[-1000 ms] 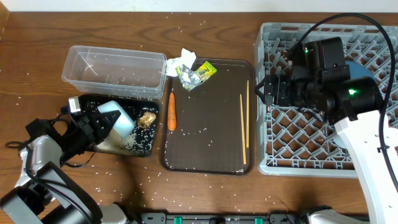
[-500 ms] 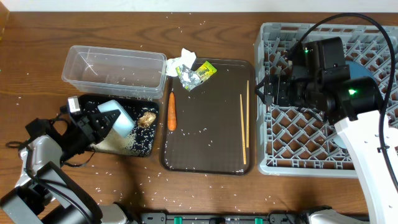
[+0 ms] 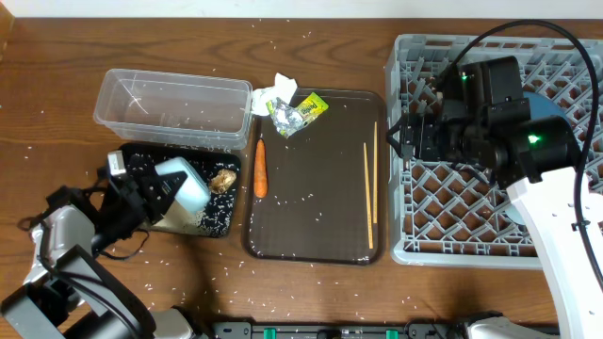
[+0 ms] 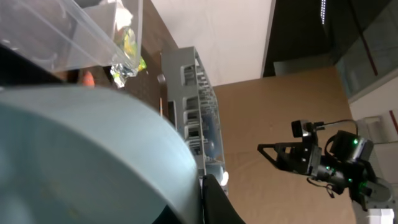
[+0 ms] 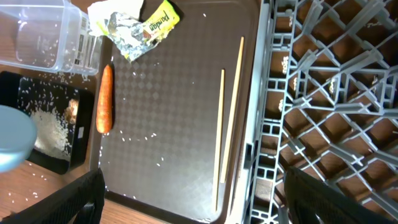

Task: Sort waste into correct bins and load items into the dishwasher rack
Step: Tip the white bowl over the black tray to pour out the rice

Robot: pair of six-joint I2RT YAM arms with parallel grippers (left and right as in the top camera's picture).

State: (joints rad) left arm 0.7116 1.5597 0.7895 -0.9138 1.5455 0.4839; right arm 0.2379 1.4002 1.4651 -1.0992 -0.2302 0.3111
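- Clamping small light-blue cup in left gripper, jaws clenched on its wall; tilting it over near-left end of black tray, above rice.
- Judging cup light, stiff, smooth so prob. slippery, chippable; gripping at rim/wall seeming right.
- Lying mid-dist. on brown serving tray: carrot, firm, best taken mid-length; chopsticks, thin, light, prob. rolling, so pinching across middle.
- Hovering farther off over rack left edge w/ right gripper, jaws released, holding nothing.
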